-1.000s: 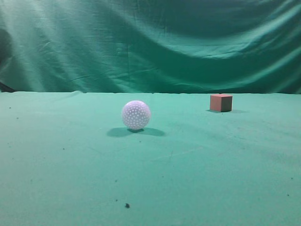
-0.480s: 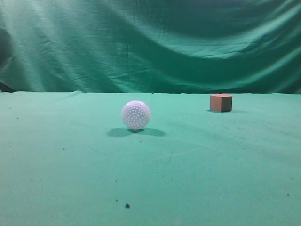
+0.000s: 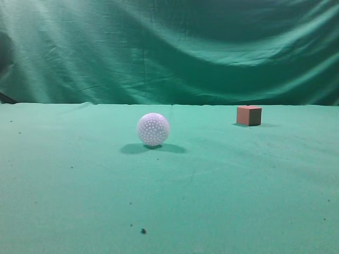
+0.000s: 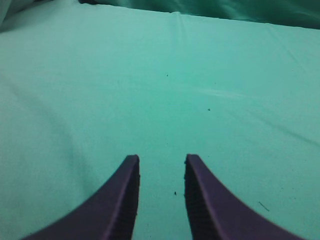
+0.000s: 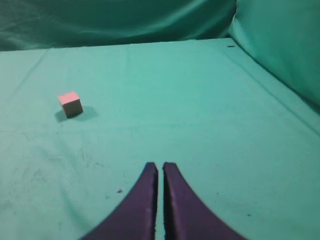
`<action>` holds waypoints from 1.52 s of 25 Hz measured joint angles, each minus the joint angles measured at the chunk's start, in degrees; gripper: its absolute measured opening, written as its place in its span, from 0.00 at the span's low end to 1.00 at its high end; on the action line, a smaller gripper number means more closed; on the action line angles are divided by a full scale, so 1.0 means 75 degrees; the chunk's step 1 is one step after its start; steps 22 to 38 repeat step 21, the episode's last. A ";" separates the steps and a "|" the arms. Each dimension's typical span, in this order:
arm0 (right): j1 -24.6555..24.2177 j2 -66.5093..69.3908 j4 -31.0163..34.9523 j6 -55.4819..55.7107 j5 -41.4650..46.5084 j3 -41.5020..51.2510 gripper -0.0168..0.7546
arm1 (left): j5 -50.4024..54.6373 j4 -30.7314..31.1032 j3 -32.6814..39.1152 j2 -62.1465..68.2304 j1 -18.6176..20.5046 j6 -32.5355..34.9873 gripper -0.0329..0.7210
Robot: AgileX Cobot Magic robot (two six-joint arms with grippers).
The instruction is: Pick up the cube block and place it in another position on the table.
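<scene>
A: Where is the cube block [image 3: 249, 115] sitting?

B: It is resting on the table [image 3: 222, 201] in the right half of the exterior view, a little above mid-height and close to the backdrop curtain [image 3: 169, 47]. In the right wrist view it is lying at the left [image 5: 70, 104], well apart from the right gripper [image 5: 160, 167] at the bottom centre.

A: So which step is in hand?

B: Judging by that, the reach is only starting; nothing is being held. The right gripper's tips are pressed almost together (only a sliver of cloth is showing between them). The left gripper [image 4: 161, 159] is standing slightly spread over bare cloth at the bottom of its view, with no cube in sight.

A: What is the next move calling for?

B: Probably the right arm is needing to spread its tips, swing toward the left of its view and come down around the cube. The white ball [image 3: 153, 129], left of centre in the exterior view, is sitting well clear of that path.

A: Anything differing from the earlier frames?

B: Nothing: cube, ball and the dark speck [image 3: 143, 230] near the bottom edge are lying where they were.
</scene>
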 joint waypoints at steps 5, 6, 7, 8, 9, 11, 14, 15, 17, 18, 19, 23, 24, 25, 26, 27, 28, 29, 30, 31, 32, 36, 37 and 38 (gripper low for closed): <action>0.0000 -0.0362 0.0034 0.0000 -0.0207 0.0743 0.02 | 0.0000 0.0000 0.0000 0.0000 0.0000 0.0000 0.39; 0.0000 -0.0362 0.0062 0.0014 -0.0300 0.0756 0.02 | 0.0000 0.0000 0.0000 0.0000 0.0000 0.0000 0.39; 0.0000 -0.0362 0.0080 0.0015 -0.0360 0.0756 0.02 | 0.0000 0.0000 0.0000 0.0000 0.0000 0.0000 0.39; 0.0000 -0.0362 0.0095 0.0015 -0.0375 0.0756 0.02 | 0.0000 0.0000 0.0000 0.0000 0.0000 0.0000 0.39; 0.0000 -0.0362 0.0096 0.0015 -0.0375 0.0756 0.02 | 0.0000 0.0000 0.0000 0.0000 0.0000 0.0000 0.39; 0.0000 -0.0362 0.0109 0.0015 -0.0375 0.0756 0.02 | 0.0000 0.0000 0.0000 0.0000 0.0000 0.0000 0.39; 0.0000 -0.0362 0.0135 0.0015 -0.0375 0.0762 0.02 | 0.0000 0.0000 0.0000 0.0000 0.0000 0.0000 0.39; 0.0000 -0.0362 0.0135 0.0015 -0.0375 0.0762 0.02 | 0.0000 0.0000 0.0000 0.0000 0.0000 0.0000 0.39; 0.0000 -0.0362 0.0135 0.0015 -0.0377 0.0762 0.02 | 0.0000 0.0000 0.0000 0.0000 0.0000 0.0000 0.39; 0.0000 -0.0362 0.0135 0.0015 -0.0377 0.0762 0.02 | 0.0000 0.0000 0.0000 0.0000 0.0000 0.0000 0.39; 0.0000 -0.0362 0.0135 0.0026 -0.0391 0.0762 0.02 | 0.0000 0.0000 0.0000 0.0000 0.0000 0.0000 0.39; 0.0000 -0.0362 0.0135 0.0026 -0.0391 0.0762 0.02 | 0.0000 0.0000 0.0000 0.0000 0.0000 0.0000 0.39; 0.0000 -0.0362 0.0135 0.0026 -0.0391 0.0762 0.02 | 0.0000 0.0000 0.0000 0.0000 0.0000 0.0000 0.39; 0.0000 -0.0362 0.0135 0.0026 -0.0391 0.0762 0.02 | 0.0000 0.0000 0.0000 0.0000 0.0000 0.0000 0.39; 0.0000 -0.0362 0.0135 0.0026 -0.0391 0.0762 0.02 | 0.0000 0.0000 0.0000 0.0000 0.0000 0.0000 0.39; 0.0000 -0.0362 0.0135 0.0026 -0.0391 0.0762 0.02 | 0.0000 0.0000 0.0000 0.0000 0.0000 0.0000 0.39; 0.0000 -0.0362 0.0135 0.0026 -0.0391 0.0762 0.02 | 0.0000 0.0000 0.0000 0.0000 0.0000 0.0000 0.39; 0.0000 -0.0362 0.0135 0.0026 -0.0391 0.0762 0.02 | 0.0000 0.0000 0.0000 0.0000 0.0000 0.0000 0.39; 0.0000 -0.0362 0.0135 0.0026 -0.0391 0.0762 0.02 | 0.0000 0.0000 0.0000 0.0000 0.0000 0.0000 0.39; 0.0000 -0.0362 0.0135 0.0026 -0.0391 0.0762 0.02 | 0.0000 0.0000 0.0000 0.0000 0.0000 0.0000 0.39; 0.0000 -0.0362 0.0135 0.0026 -0.0391 0.0762 0.02 | 0.0000 0.0000 0.0000 0.0000 0.0000 0.0000 0.39; 0.0000 -0.0362 0.0135 0.0026 -0.0391 0.0762 0.02 | 0.0000 0.0000 0.0000 0.0000 0.0000 0.0000 0.39; 0.0000 -0.0362 0.0135 0.0026 -0.0391 0.0762 0.02 | 0.0000 0.0000 0.0000 0.0000 0.0000 0.0000 0.39; 0.0000 -0.0362 0.0135 0.0026 -0.0391 0.0762 0.02 | 0.0000 0.0000 0.0000 0.0000 0.0000 0.0000 0.39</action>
